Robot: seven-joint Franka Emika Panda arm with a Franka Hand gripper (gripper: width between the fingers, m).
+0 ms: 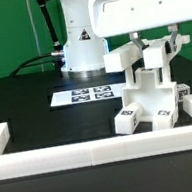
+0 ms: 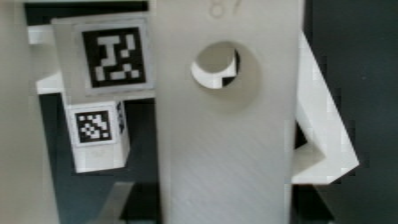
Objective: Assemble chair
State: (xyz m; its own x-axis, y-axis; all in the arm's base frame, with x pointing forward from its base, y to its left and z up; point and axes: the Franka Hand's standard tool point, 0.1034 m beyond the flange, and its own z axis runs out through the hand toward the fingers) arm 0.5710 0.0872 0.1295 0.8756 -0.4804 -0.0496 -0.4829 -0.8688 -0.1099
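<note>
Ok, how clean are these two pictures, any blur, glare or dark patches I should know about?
Exterior view: fairly sharp, but the white chair and hand bleach into each other, and the black table shows little detail. Wrist view: soft throughout; the chair panel with the round hole looms close and pale, yet the larger marker tag is readable.

Pincer [image 1: 153, 54] closed on top of chair [image 1: 145, 98] (marker board [image 1: 83, 93] apart).
</note>
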